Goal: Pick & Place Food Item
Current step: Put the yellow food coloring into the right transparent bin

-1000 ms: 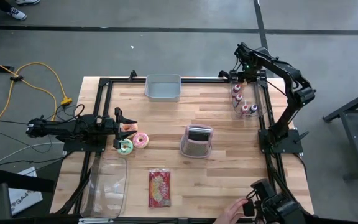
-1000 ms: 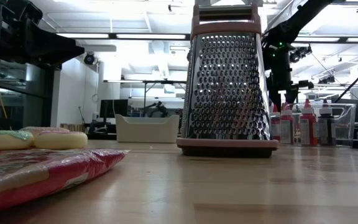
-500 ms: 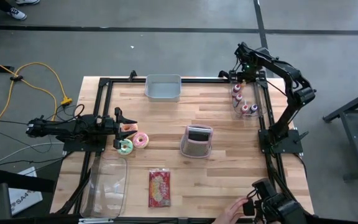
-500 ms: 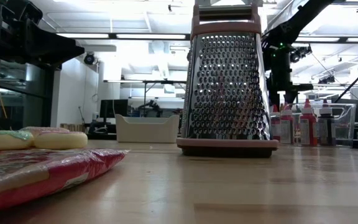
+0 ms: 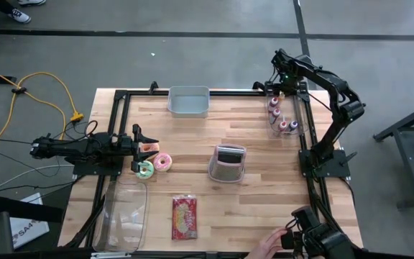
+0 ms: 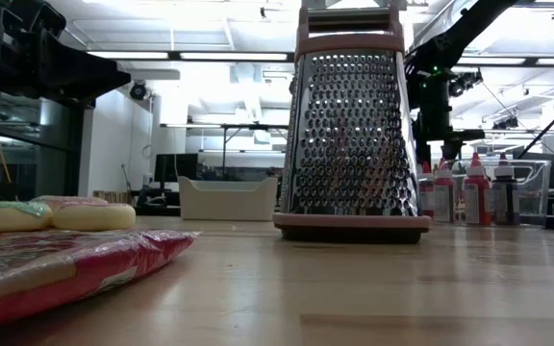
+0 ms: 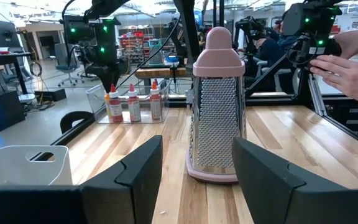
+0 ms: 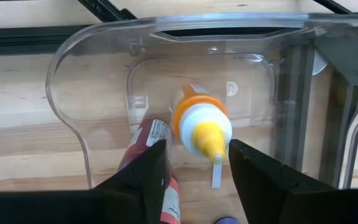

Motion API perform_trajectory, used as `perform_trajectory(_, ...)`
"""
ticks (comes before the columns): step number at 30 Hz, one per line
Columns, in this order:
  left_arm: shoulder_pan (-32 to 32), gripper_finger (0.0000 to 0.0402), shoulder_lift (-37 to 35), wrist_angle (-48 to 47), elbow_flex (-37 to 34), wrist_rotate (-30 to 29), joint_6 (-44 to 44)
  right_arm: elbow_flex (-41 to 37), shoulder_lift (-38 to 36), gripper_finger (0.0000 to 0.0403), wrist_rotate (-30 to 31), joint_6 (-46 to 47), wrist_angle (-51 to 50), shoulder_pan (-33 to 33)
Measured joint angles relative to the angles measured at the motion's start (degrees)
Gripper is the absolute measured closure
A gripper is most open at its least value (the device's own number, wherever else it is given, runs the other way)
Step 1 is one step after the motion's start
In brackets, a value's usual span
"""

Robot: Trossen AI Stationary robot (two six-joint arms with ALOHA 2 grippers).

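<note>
Above the clear bin [image 8: 166,74], your right end effector [image 8: 194,163] stands spread around an upright orange-capped bottle [image 8: 201,127], apparently just placed. Next, lift clear; left end effector [image 7: 197,168] waits spread.

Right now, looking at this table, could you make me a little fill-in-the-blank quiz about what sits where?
1. The right gripper hangs over a sauce bottle whose tip is ____.
2. That bottle stands inside a ____ plastic bin.
3. The box grater in the table's middle has a base coloured ____.
4. The doughnuts lie in front of the ____ gripper.

Missing words: yellow; clear; pink; left
</note>
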Motion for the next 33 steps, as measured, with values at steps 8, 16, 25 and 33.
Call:
perform_trajectory(8, 0.01, 0.0214, 0.0, 0.0, 0.0, 0.0, -0.02, 0.0, 0.0, 0.0239, 0.02, 0.02, 0.22, 0.0)
perform_trajectory(16, -0.01, 0.0214, -0.01, 0.0, 0.01, 0.0, 0.0, 0.02, -0.02, 0.0238, 0.17, 0.07, 0.99, -0.04)
perform_trajectory(25, -0.01, 0.0214, 0.01, 0.0, 0.01, 0.0, 0.0, 0.02, -0.08, 0.0238, 0.09, 1.08, 1.6, -0.13)
perform_trajectory(33, -0.01, 0.0214, -0.01, 0.0, 0.01, 0.0, -0.01, 0.02, -1.96, 0.0238, -0.17, 1.53, 1.1, -0.13)
